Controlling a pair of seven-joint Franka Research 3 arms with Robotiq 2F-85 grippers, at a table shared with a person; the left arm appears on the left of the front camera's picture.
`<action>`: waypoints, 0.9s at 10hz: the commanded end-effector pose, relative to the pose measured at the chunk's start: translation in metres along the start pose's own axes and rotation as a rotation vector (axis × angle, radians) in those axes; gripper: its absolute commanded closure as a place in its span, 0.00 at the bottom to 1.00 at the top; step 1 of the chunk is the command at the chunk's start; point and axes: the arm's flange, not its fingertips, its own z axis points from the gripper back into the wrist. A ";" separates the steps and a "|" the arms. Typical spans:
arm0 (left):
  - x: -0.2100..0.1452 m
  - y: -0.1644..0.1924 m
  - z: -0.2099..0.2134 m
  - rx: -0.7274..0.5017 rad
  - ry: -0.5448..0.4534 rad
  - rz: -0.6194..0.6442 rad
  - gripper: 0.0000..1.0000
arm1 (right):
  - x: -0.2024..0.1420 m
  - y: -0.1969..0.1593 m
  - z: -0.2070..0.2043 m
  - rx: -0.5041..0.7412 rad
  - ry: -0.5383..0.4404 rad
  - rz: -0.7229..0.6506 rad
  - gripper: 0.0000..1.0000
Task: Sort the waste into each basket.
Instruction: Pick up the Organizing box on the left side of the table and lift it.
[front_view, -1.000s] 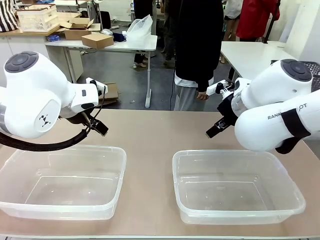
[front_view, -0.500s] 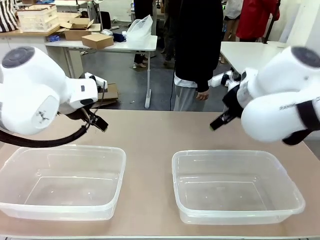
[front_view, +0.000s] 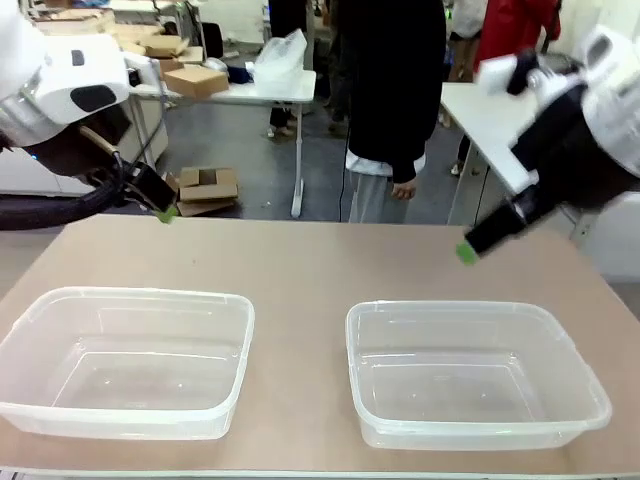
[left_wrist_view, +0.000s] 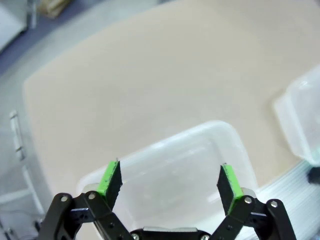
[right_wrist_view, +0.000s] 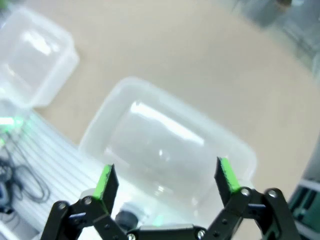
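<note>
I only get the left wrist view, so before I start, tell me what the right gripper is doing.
Observer: The right gripper is open and holds nothing. It is raised and points down toward the right tub.
Operator: Report what's in that tub.
Observer: Nothing. The front view shows its bare bottom.
Operator: Say who's on the far side.
Observer: A person in a dark top stands opposite, one hand hanging down.

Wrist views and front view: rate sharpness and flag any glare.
Right wrist view: soft all over, with glare streaks on the right tub. Left wrist view: slightly soft, the left tub hazy. Front view: both tubs sharp, left arm and right arm motion-blurred.
</note>
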 end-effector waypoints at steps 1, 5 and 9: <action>-0.040 -0.018 -0.033 -0.066 -0.093 -0.086 0.00 | -0.066 -0.033 -0.080 -0.165 0.080 -0.146 0.00; -0.007 -0.006 0.026 -0.305 -0.067 -0.045 0.00 | -0.013 -0.024 0.011 0.139 -0.103 -0.141 0.00; -0.075 0.123 0.031 -0.843 -0.247 0.618 0.00 | -0.136 -0.155 0.069 0.768 -0.707 -0.921 0.00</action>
